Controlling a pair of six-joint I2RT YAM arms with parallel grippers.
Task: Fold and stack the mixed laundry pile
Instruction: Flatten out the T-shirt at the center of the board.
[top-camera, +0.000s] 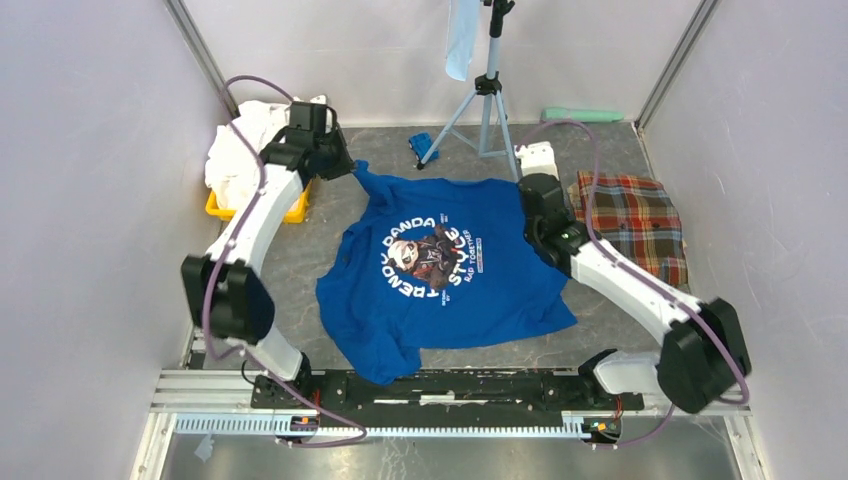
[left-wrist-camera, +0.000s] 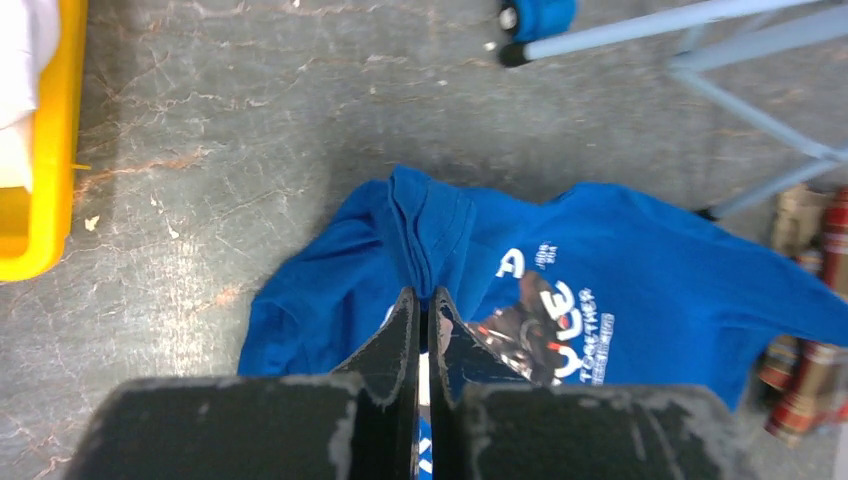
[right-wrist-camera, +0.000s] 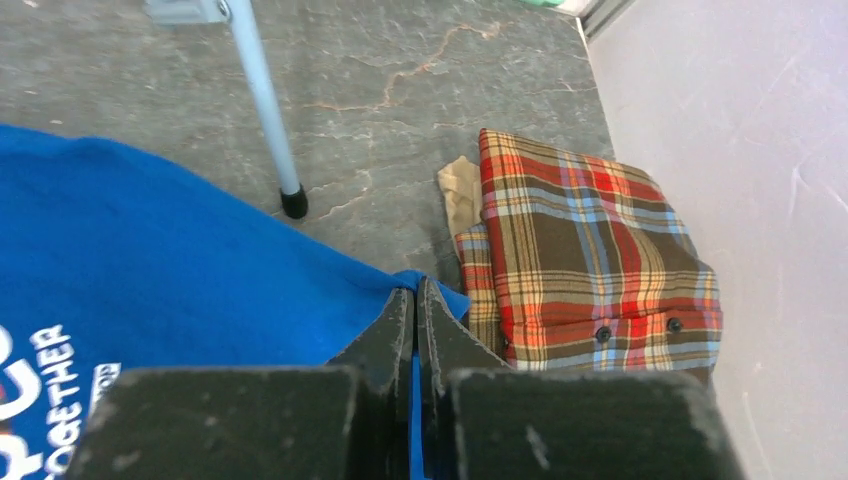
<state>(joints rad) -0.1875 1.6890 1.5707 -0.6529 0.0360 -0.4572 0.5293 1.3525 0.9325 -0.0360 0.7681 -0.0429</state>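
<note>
Royal-blue T-shirt (top-camera: 440, 270) is held up between both hands over mid-worktop (top-camera: 300, 265). Panda graphic is up, collar end toward the left, hem toward the right. Near-left corner is seen rumpled.

Left hand (left-wrist-camera: 422, 295): fingers pressed together, clamped on the T-shirt at its far-left sleeve. Blue cloth is seen pinched between the fingers in the left wrist view. The sleeve is bunched into a ridge just past the fingertips.

Right hand (right-wrist-camera: 415, 290): fingers pressed together, clamped on the T-shirt's far-right edge. A thin strip of blue is caught between them in the right wrist view.

The T-shirt is held at both far corners, one per hand. Its body hangs between the hands and toward the near side.

A folded red-green plaid shirt (top-camera: 635, 225) is placed at the right of the worktop, just beside the right hand and apart from its grip. A tan cloth (right-wrist-camera: 460, 190) is seen poking out at its far-left corner.

White garments (top-camera: 235, 160) are heaped in and over a yellow bin (top-camera: 297, 212) at the far left, just beside the left hand.

A tripod (top-camera: 488, 100) is set at the far side, one foot just beside the T-shirt's far edge.
</note>
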